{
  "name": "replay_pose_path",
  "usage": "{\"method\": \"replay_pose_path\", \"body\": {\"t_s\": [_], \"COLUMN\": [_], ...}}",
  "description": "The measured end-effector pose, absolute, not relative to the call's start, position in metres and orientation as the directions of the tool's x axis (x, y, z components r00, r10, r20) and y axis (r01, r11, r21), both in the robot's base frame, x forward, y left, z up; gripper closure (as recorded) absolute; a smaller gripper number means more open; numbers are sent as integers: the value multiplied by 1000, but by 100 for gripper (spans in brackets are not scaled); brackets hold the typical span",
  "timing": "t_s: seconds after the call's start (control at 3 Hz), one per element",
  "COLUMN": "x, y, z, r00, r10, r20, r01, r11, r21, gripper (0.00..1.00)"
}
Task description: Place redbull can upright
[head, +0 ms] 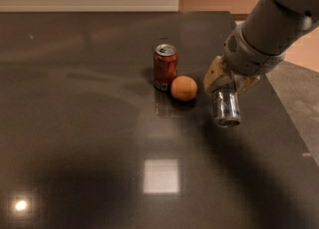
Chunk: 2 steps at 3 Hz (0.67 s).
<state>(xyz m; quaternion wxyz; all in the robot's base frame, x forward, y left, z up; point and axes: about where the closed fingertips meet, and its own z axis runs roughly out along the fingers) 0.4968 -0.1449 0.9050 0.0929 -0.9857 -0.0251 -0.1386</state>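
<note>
The redbull can (226, 107) is clamped tilted in the tool (229, 84) (right of the orange (184, 88)); it should be rotated vertical, then lowered flat onto the desk (89, 138).

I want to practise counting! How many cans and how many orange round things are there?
Cans: 2, the redbull can in the gripper at right, and the red-brown soda can.
Orange round things: 1.
Total: 3.

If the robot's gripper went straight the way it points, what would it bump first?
Probably the dark table. The gripper, right of the orange, points downward holding the redbull can, so the can's end would touch first. Its height is unclear.
</note>
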Motion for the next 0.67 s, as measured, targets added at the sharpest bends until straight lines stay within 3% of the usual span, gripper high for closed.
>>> {"method": "replay_pose_path", "body": {"t_s": [0.67], "x": [505], "y": [-122], "z": [927], "r00": [869], "r10": [224], "r20": [441], "r01": [372], "r11": [-883], "r21": [-286], "gripper": [100]}}
